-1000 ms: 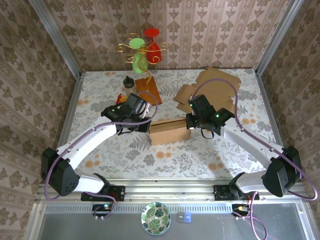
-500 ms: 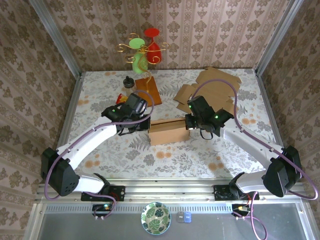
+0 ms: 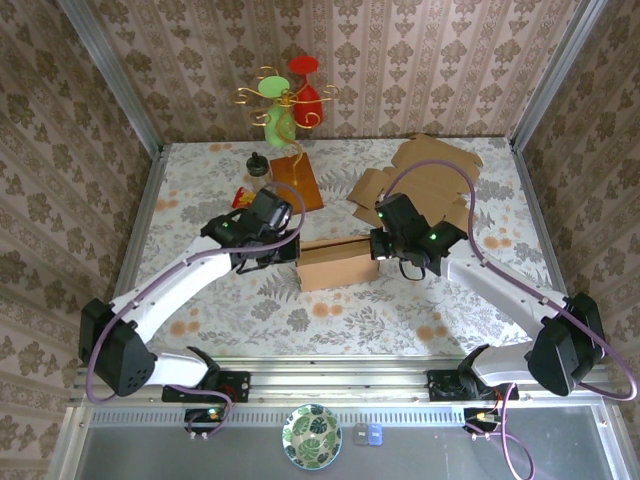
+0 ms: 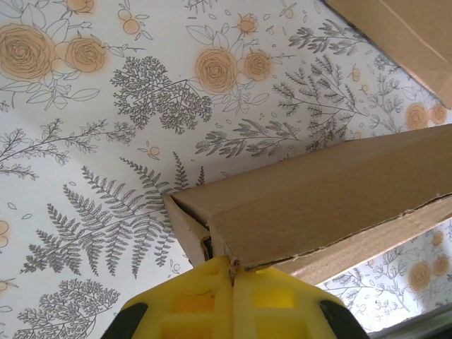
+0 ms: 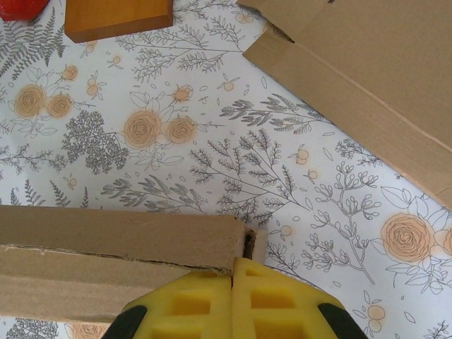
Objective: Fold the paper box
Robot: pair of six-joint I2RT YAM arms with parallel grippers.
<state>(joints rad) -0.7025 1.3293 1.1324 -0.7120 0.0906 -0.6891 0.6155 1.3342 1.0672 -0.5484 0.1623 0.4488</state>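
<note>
Paper box (image 3: 338, 263) unmoved | left hand (image 4: 232, 272) pinching its end | right hand (image 5: 232, 277) likewise

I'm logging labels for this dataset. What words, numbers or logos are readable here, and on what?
None can be read.
The paper box, the flat cardboard and the wooden block show plain faces.
The small blue item on the near ledge is too small to tell.

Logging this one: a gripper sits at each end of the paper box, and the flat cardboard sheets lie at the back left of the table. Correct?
Not quite: the flat cardboard sheets lie at the back right of the table, as the top external view shows. The rest holds.
</note>
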